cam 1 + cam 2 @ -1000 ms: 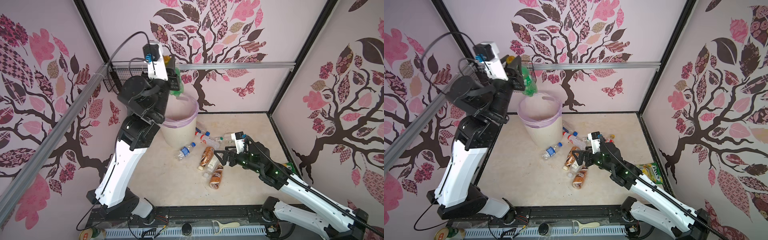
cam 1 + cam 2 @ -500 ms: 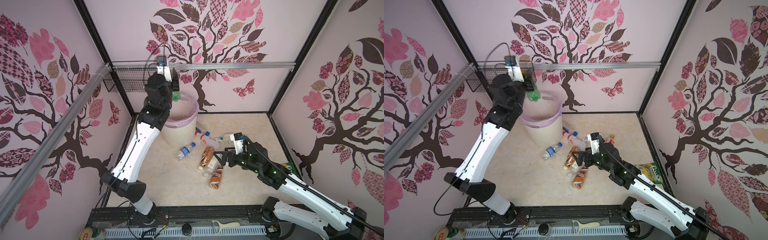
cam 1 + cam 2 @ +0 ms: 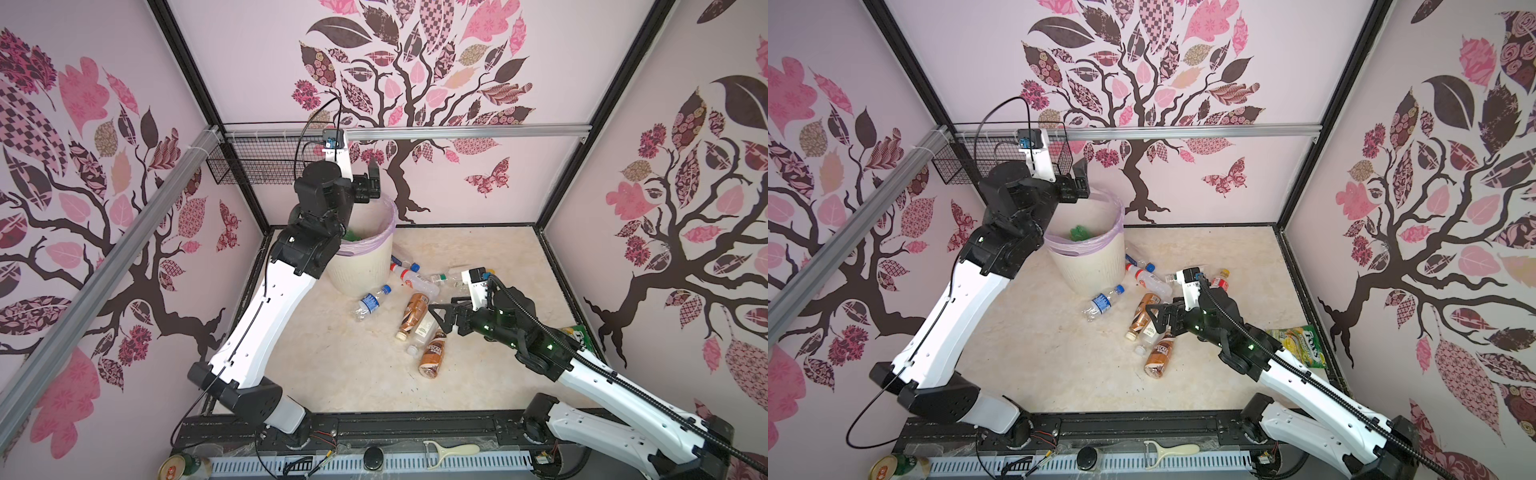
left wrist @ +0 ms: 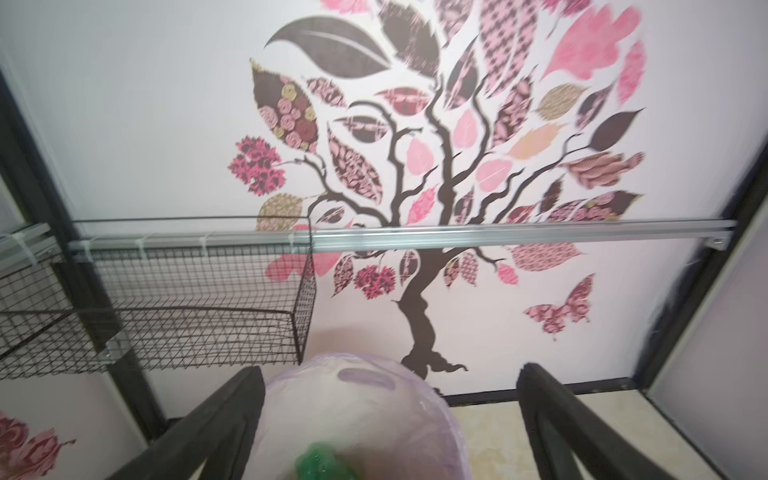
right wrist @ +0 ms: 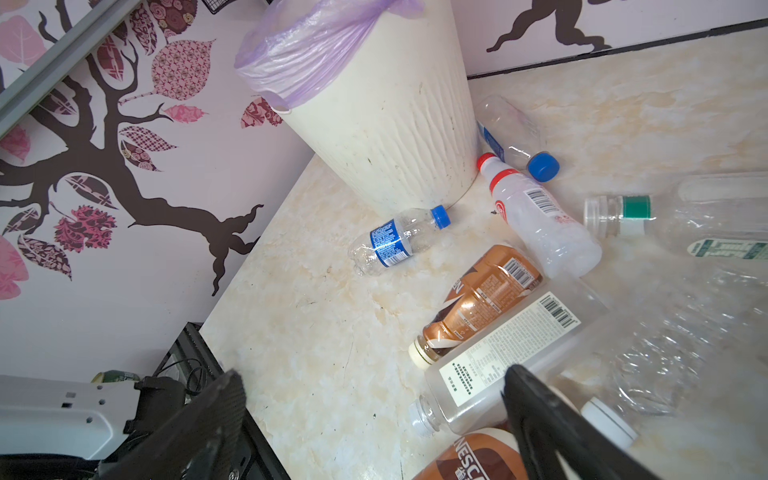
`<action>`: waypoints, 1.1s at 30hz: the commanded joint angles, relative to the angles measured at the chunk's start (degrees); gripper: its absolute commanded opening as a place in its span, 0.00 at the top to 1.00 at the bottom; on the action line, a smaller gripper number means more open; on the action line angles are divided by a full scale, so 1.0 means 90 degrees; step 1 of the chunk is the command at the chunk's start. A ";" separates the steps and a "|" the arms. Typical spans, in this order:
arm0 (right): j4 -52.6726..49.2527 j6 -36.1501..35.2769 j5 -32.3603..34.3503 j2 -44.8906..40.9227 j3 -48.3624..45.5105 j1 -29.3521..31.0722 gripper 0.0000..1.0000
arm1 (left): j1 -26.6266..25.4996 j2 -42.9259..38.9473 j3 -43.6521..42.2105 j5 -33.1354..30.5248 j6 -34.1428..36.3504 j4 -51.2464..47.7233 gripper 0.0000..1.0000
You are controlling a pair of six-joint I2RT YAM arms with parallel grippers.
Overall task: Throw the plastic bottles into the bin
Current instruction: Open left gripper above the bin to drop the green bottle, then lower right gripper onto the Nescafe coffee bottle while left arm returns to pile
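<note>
The green bottle (image 3: 1079, 232) now lies inside the bin (image 3: 1096, 274), straight below the left jaws, which have just opened wide and empty. That one is done; the right jaws, wide too, hover over the clear labelled bottle (image 5: 511, 345) among those left on the counter (image 3: 332, 374).

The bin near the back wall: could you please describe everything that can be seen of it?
The bin is a round, cream-white plastic wastebasket with a ribbed, slightly scuffed wall, tapering toward its foot. It stands upright on the marbled surface near the back-left corner. A pale lilac bag lines it, folded over the rim. A green bottle lies inside. The open left gripper hovers above its mouth. A clear blue-capped bottle seems to touch its foot.
</note>
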 commanded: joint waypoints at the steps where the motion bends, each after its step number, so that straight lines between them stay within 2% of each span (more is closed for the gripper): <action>1: -0.0326 0.0123 0.0560 0.0000 -0.0025 -0.0006 0.00 | -0.0474 -0.0118 -0.0090 -0.0017 -0.0106 -0.0478 0.02; 4: -0.0591 0.0155 0.0919 0.0005 -0.0070 -0.0015 0.00 | -0.0790 -0.0362 -0.0801 0.0019 -0.0620 -0.0768 0.02; 7: -0.0810 0.0246 0.1049 -0.0041 -0.0182 -0.0056 0.01 | -0.0877 -0.0635 -0.1652 0.0454 -0.1249 -0.0935 0.02; 11: -0.1026 0.0440 0.1054 0.0020 -0.0510 -0.0086 0.01 | -0.0911 -0.0927 -0.2607 0.0825 -0.2026 -0.1193 0.02; 17: -0.1093 0.1015 0.0751 0.0312 -0.1231 -0.0076 0.01 | -0.0994 -0.1532 -0.4215 0.1103 -0.2729 -0.0883 0.02; 24: -0.0492 0.1616 0.0247 0.0542 -0.1867 0.0053 0.03 | -0.1235 -0.1967 -0.5239 0.1240 -0.3304 -0.0929 0.02; 29: -0.0168 0.1695 -0.0019 0.0929 -0.1858 0.0115 0.05 | -0.1539 -0.2319 -0.5854 0.1078 -0.3539 -0.0719 0.02; 33: -0.0081 0.1685 0.0038 0.1272 -0.1709 0.0304 0.06 | -0.1688 -0.2582 -0.6233 0.0966 -0.3658 -0.0638 0.02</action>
